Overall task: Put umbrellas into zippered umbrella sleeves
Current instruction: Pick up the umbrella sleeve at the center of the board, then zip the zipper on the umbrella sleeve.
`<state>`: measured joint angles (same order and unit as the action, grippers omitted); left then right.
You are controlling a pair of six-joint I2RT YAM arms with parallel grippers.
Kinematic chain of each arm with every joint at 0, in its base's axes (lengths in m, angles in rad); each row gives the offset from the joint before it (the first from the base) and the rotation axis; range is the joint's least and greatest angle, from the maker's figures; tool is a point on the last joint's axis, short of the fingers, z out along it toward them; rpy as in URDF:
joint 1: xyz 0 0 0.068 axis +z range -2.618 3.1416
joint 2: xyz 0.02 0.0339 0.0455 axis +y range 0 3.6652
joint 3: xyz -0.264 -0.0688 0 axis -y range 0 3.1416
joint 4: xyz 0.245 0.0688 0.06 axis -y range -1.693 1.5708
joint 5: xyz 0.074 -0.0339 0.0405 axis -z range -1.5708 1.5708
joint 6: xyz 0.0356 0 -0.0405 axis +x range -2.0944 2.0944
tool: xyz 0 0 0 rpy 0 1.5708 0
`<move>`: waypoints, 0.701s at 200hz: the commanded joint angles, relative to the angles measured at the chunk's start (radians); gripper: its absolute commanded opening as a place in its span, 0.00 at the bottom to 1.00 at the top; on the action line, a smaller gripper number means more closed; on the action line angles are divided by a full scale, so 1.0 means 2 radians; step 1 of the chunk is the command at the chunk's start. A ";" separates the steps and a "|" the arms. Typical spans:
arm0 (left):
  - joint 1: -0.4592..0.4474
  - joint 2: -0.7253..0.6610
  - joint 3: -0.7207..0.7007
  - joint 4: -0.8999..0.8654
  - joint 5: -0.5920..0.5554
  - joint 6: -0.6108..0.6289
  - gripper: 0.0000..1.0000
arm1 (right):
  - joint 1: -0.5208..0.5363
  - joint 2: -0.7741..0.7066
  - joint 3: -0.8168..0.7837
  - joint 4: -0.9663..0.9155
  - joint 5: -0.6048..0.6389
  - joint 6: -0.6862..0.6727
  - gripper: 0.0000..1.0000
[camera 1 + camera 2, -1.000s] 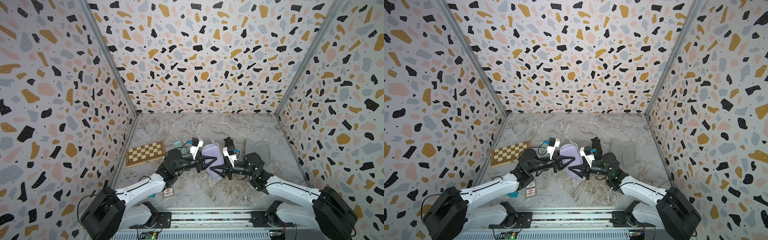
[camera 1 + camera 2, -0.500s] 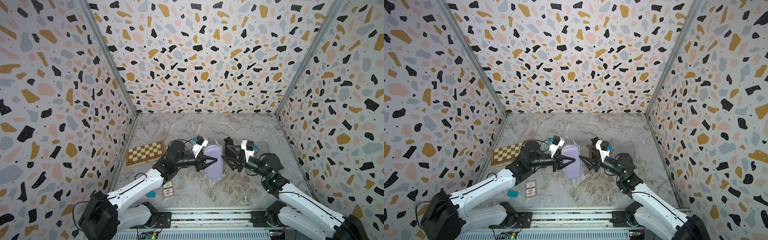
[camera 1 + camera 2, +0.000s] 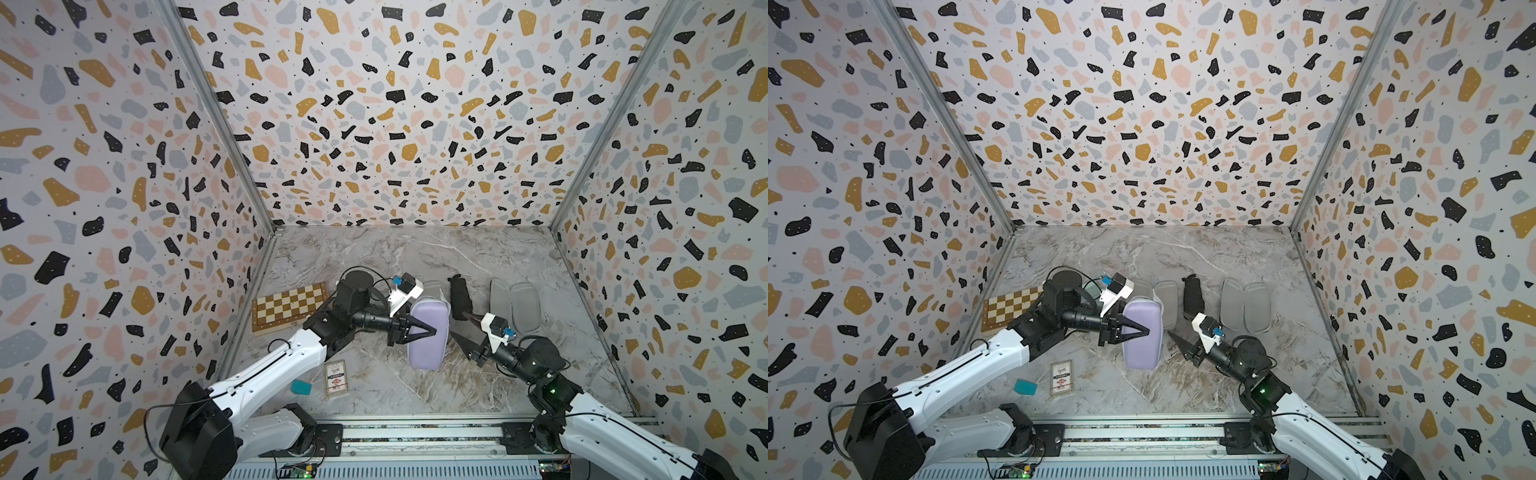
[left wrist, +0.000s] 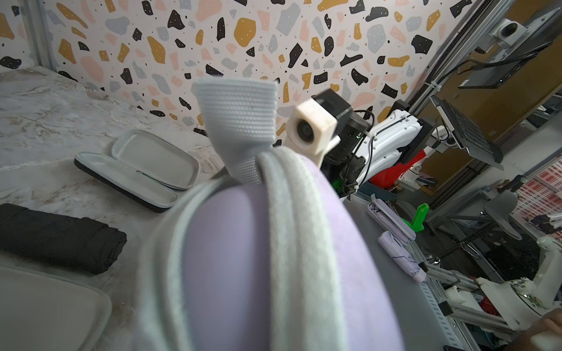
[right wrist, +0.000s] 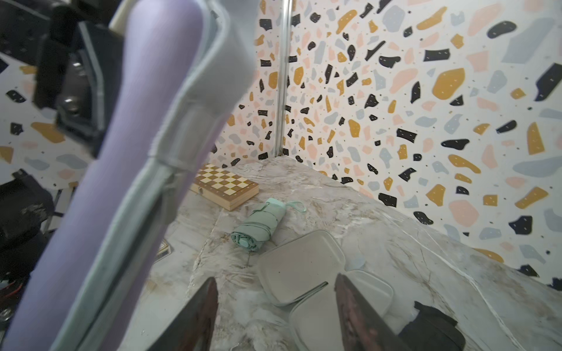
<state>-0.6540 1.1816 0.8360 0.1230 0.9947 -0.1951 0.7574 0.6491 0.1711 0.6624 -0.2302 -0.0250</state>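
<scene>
Contents of the lilac sleeve [image 3: 428, 353] are out of sight. Its two halves are folded together, with only a dark slit showing along the grey zip edge in the right wrist view, and up close in the left wrist view it is a blur. Whether its lower end touches the bench [image 3: 395, 257] cannot be told.

The mint umbrella [image 5: 258, 225] shows only in the right wrist view, lying on the bench between the chessboard box [image 5: 225, 185] and the mint sleeve [image 5: 298, 264]. In both top views the left arm covers it. The mint sleeve lies open and empty with its grey lining up, and in both top views it is partly hidden behind the lilac sleeve. The black sleeve [image 3: 515, 305] also lies open and empty, farther to the right. The black umbrella [image 3: 459, 297] rests on the bench between the two open sleeves.

The left arm reaches in with its forearm nearly level, and the left claw [image 3: 419, 330] is clamped on the lilac sleeve's side, holding it on end. The right arm stretches in low from the other side. The right claw [image 3: 467, 330] points at the lilac sleeve, just beside it and apart from it, with its fingers spread and nothing between them.
</scene>
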 commanded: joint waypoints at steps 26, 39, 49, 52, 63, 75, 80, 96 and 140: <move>-0.002 0.001 0.025 0.003 0.004 0.000 0.05 | 0.045 -0.017 -0.003 0.070 0.047 -0.078 0.57; -0.004 -0.001 0.022 0.003 0.004 0.001 0.06 | 0.045 -0.015 0.003 0.069 0.041 -0.084 0.55; -0.006 0.000 0.020 0.006 0.005 0.000 0.05 | 0.045 -0.009 0.009 0.069 0.034 -0.089 0.53; -0.006 -0.001 0.019 0.007 0.005 0.000 0.06 | 0.045 -0.006 0.010 0.069 0.033 -0.090 0.52; -0.009 0.001 0.019 0.008 0.007 0.000 0.05 | 0.045 0.006 0.016 0.067 0.031 -0.096 0.50; -0.013 -0.001 0.018 0.003 0.002 -0.002 0.05 | 0.045 0.017 0.019 0.069 0.028 -0.103 0.49; -0.015 -0.003 0.017 0.001 0.001 0.000 0.05 | 0.045 0.019 0.020 0.072 0.027 -0.103 0.48; -0.020 -0.007 0.013 0.000 -0.007 0.002 0.05 | 0.045 0.028 0.020 0.078 0.016 -0.104 0.47; -0.026 -0.009 0.009 -0.002 -0.014 0.006 0.05 | 0.045 0.028 0.013 0.097 0.011 -0.109 0.34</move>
<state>-0.6991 1.1908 0.8406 0.0669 0.9627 -0.1951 0.8440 0.7158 0.1726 0.8017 -0.1917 -0.2283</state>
